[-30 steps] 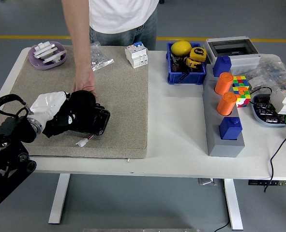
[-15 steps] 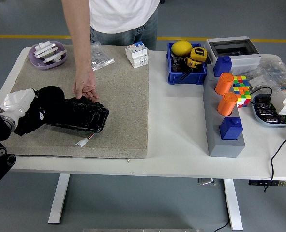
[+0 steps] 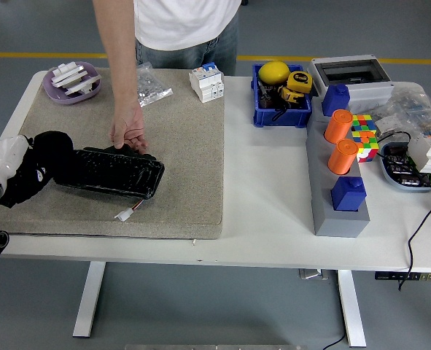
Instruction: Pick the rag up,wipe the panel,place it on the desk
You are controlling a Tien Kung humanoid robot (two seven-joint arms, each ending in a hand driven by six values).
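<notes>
Rag (image 3: 51,146), black and bunched, is gripped in the left hand (image 3: 22,171) at the black panel's (image 3: 113,173) left end, middle left of frame, while the panel is steadied by a person's hand (image 3: 130,133), seemingly for wiping.

My white worktop (image 3: 266,197) carries a beige mat (image 3: 179,160) over its left half. Right of the mat, at the far edge, sits a blue bin (image 3: 279,109) of tools, then a grey enclosure box (image 3: 350,73). Farther right of the mat, a long grey block (image 3: 335,197) runs front to back, with a colour cube (image 3: 362,135) touching its right side. Beyond that, farthest from the mat, lies a shallow tray (image 3: 405,182) of parts.
</notes>
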